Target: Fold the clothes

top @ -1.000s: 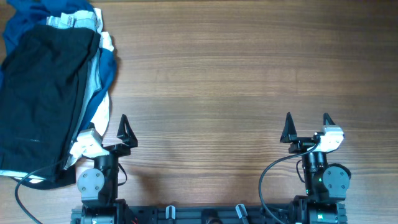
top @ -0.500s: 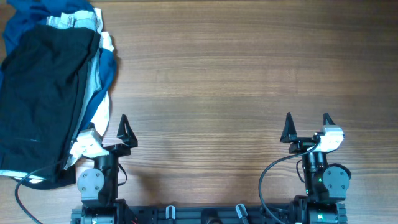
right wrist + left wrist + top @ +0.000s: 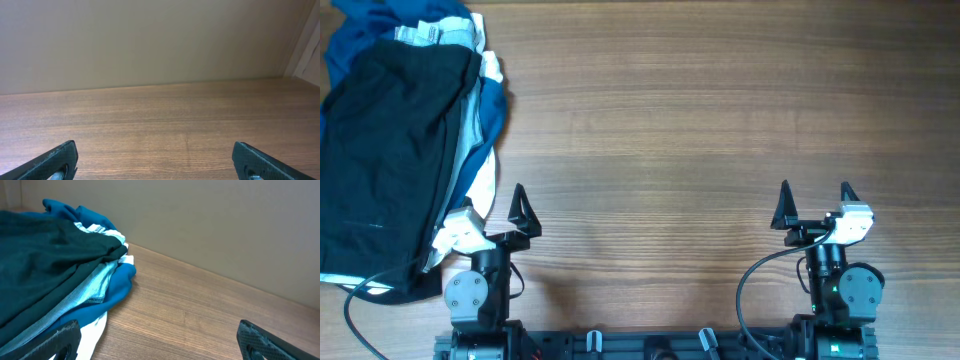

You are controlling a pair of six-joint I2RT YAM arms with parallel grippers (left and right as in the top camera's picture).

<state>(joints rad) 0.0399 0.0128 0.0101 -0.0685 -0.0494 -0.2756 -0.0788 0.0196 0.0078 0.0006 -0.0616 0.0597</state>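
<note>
Black shorts (image 3: 390, 150) spread atop a blue garment (image 3: 497, 112), ahead and left of left gripper (image 3: 488, 210), cloth edge just beside it | left gripper: 2 fingers apart, empty | right gripper (image 3: 814, 205): 2 fingers apart, empty, over wooden table (image 3: 670, 130)

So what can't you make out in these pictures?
- Black shorts: the overhead view's left edge cuts them off, so the full shape is unknown.
- Blue garment and pale cloth: mostly buried under the shorts; number of pieces unclear.
- Left gripper and right gripper: the bottom edge of each wrist view leaves only the fingertips showing.
</note>
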